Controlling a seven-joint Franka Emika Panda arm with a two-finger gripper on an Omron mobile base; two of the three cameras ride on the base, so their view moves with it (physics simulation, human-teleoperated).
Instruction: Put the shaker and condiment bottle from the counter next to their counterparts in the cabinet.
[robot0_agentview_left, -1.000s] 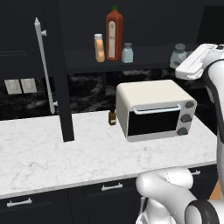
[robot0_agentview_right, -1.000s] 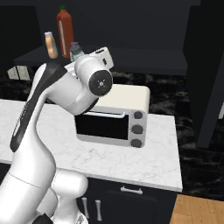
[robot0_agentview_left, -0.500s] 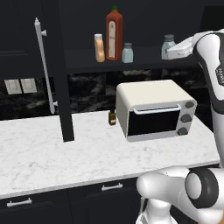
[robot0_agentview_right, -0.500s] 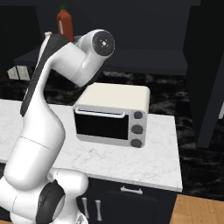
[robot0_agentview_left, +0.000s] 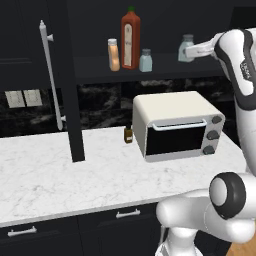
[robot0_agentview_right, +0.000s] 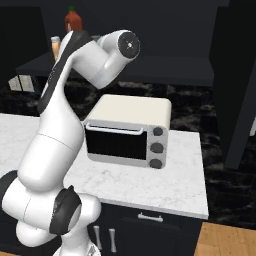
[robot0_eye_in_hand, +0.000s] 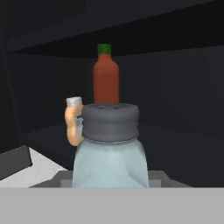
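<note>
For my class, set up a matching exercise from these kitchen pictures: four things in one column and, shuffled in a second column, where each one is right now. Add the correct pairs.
Things:
1. shaker
2. condiment bottle
3. red sauce bottle
4. toaster oven

Places:
A. on the counter, door facing out
B. held in the hand, up at shelf height
C. on the cabinet shelf, between the orange bottle and a second small shaker
D. on the cabinet shelf, just left of the tall red bottle

Pairs: 1-B, 2-D, 3-C, 4-A

shaker (robot0_eye_in_hand: 110, 151) hiding pincer fingertips, red bottle (robot0_eye_in_hand: 105, 78) base
</note>
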